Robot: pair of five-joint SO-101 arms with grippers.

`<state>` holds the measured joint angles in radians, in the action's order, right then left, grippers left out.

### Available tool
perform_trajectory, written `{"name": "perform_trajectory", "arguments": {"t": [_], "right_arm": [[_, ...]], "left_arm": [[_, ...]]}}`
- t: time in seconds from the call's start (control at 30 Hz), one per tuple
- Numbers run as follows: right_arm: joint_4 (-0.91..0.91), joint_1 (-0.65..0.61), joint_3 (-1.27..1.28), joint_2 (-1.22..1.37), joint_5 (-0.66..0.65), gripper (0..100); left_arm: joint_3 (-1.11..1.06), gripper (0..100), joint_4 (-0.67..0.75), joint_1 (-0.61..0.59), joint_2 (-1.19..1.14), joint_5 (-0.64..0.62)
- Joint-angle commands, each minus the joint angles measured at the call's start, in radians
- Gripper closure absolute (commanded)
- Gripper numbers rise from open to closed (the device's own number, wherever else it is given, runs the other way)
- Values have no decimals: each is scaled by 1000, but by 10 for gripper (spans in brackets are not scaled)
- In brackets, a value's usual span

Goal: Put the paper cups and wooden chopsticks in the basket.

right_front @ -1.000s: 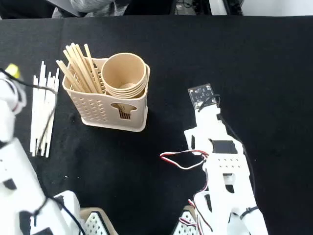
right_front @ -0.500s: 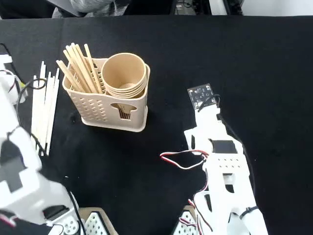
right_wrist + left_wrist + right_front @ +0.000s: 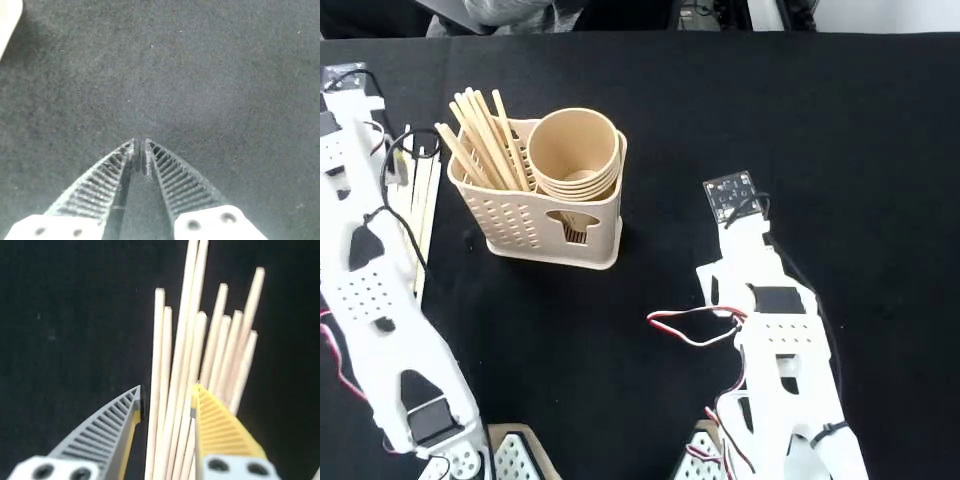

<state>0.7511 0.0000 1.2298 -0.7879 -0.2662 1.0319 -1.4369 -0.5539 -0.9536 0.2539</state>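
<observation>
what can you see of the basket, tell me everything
The basket is a beige, plastic-looking tub, roughly rectangular with rounded corners. Rows of small slots pierce its walls, and one long wall has a handle cutout. It stands upright on the black table, left of centre. Inside, a bundle of wooden chopsticks leans at one end and a stack of paper cups sits at the other, both rising above the rim. Nothing else touches it.

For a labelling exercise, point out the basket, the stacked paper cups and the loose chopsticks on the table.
basket [image 3: 525,226], high view, perforated front wall.
stacked paper cups [image 3: 573,146], high view, inside of top cup.
loose chopsticks [image 3: 179,365], left wrist view, middle of the bundle.
</observation>
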Motion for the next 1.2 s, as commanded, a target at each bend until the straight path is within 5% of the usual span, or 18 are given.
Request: {"name": "perform_trajectory", "arguments": {"t": [0.0, 0.43, 0.7, 1.17], "right_arm": [[-21, 12, -4, -5, -8, 970], [-21, 12, -4, -5, -8, 970], [-21, 12, -4, -5, -8, 970], [-41, 12, 8, -5, -8, 970]], "left_arm": [[245, 830, -14, -18, -107, -37], [634, 889, -69, -25, -448, -64], [634, 969, -140, -22, -417, -64], [634, 970, -296, -21, -229, -63]]}}
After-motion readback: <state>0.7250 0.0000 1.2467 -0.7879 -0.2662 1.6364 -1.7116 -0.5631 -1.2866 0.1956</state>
